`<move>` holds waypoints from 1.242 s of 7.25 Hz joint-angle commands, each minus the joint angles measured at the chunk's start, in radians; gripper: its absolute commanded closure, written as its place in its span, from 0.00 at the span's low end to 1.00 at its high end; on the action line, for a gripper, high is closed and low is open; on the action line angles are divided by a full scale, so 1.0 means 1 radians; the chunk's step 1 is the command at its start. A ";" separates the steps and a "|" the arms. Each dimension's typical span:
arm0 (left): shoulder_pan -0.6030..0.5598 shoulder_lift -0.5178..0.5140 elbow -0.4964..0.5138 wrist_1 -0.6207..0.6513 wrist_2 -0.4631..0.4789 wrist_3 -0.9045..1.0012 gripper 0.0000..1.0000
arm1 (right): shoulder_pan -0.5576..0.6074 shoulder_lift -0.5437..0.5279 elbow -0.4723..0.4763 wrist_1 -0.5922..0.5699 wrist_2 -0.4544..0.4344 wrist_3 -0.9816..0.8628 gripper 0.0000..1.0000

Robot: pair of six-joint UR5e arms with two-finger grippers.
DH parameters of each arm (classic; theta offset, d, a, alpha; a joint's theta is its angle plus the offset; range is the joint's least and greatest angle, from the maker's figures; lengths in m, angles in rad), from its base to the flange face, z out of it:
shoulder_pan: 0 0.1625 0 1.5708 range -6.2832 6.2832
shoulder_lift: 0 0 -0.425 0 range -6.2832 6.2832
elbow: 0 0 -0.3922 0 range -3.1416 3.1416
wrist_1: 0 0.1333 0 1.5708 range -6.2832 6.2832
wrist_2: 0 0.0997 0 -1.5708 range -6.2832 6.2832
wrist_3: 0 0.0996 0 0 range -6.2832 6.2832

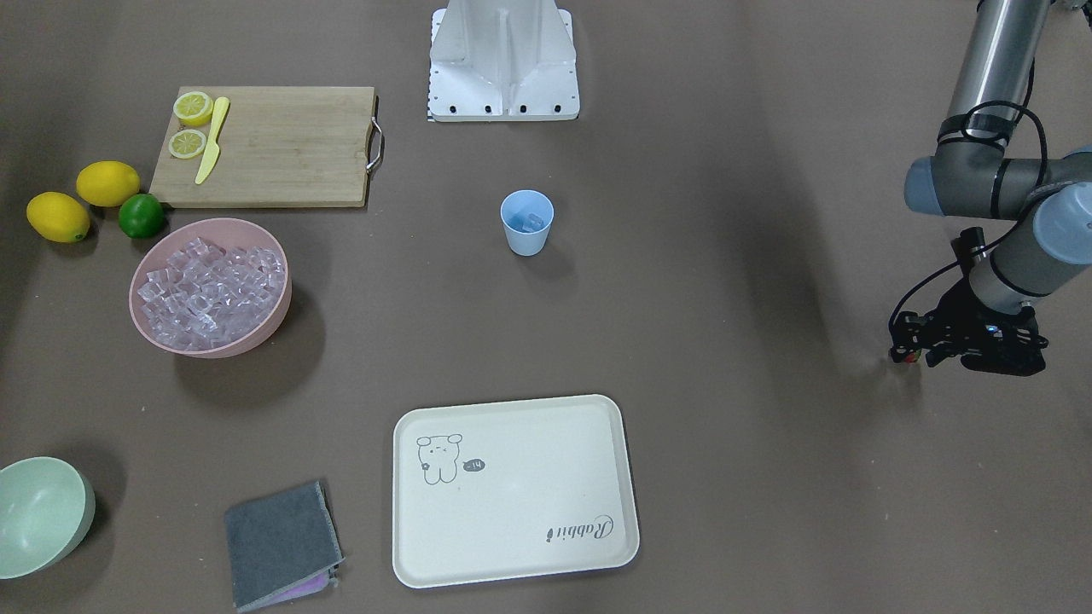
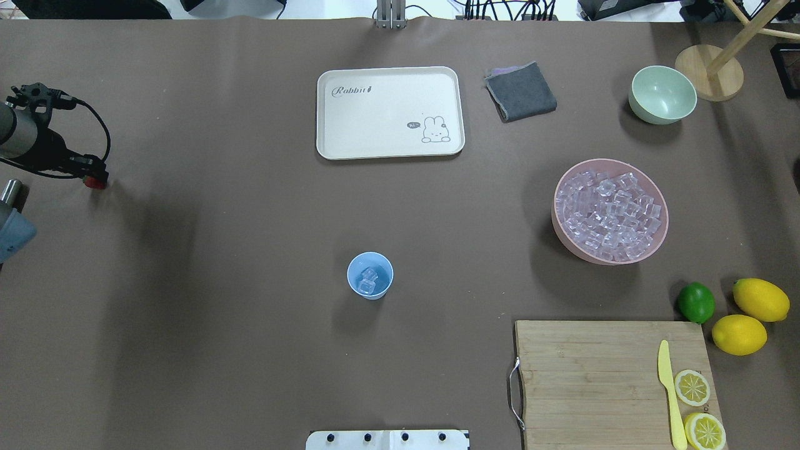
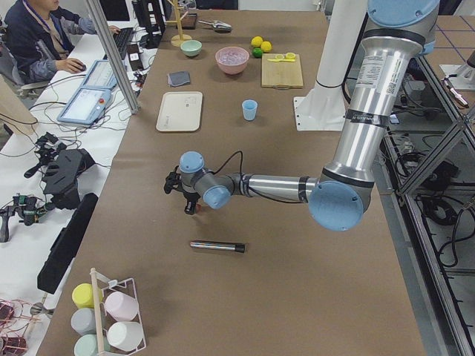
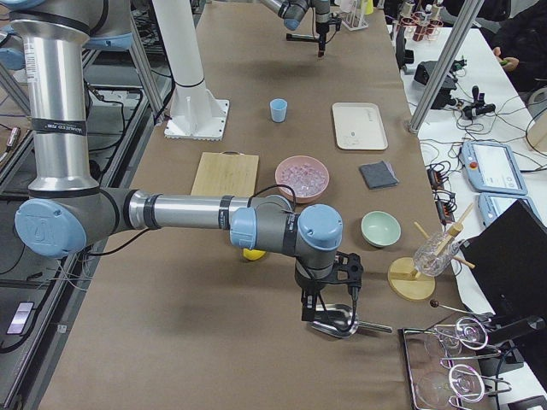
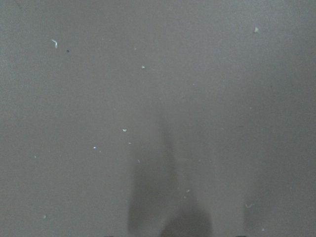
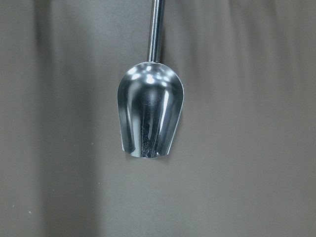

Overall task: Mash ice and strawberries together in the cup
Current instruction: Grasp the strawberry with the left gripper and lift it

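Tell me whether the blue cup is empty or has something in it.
Not empty. The cup holds a few clear ice cubes at its bottom, well below the rim.

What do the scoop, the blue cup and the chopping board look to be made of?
The scoop looks like polished metal, probably stainless steel: mirror-bright highlights and reflections. The cup seems matte light-blue plastic: even colour, soft sheen, thin rim. The chopping board appears to be bamboo or wood: pale strips with grain, unvarnished look.
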 commanded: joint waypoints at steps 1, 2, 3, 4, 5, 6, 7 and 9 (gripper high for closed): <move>0.001 0.009 -0.006 -0.003 0.003 -0.003 0.61 | 0.000 -0.011 0.005 0.000 0.000 0.000 0.00; 0.001 0.014 -0.015 -0.005 0.016 -0.007 0.69 | 0.000 -0.012 0.010 0.000 0.000 0.001 0.00; 0.000 0.014 -0.032 0.003 0.004 -0.011 0.70 | 0.000 -0.014 0.011 0.000 0.000 0.000 0.00; -0.006 0.008 -0.086 0.079 -0.023 -0.008 0.70 | 0.000 -0.014 0.011 0.000 0.000 0.000 0.00; -0.052 -0.017 -0.187 0.251 -0.090 -0.008 0.70 | 0.000 -0.014 0.011 0.002 0.000 0.000 0.00; -0.054 -0.085 -0.299 0.455 -0.089 -0.009 0.70 | 0.000 -0.015 0.017 0.000 0.000 0.000 0.00; -0.048 -0.173 -0.387 0.633 -0.089 -0.014 0.70 | 0.000 -0.014 0.019 0.000 0.000 0.000 0.00; 0.045 -0.268 -0.457 0.728 -0.077 -0.222 0.70 | 0.000 -0.011 0.017 0.000 -0.002 0.000 0.00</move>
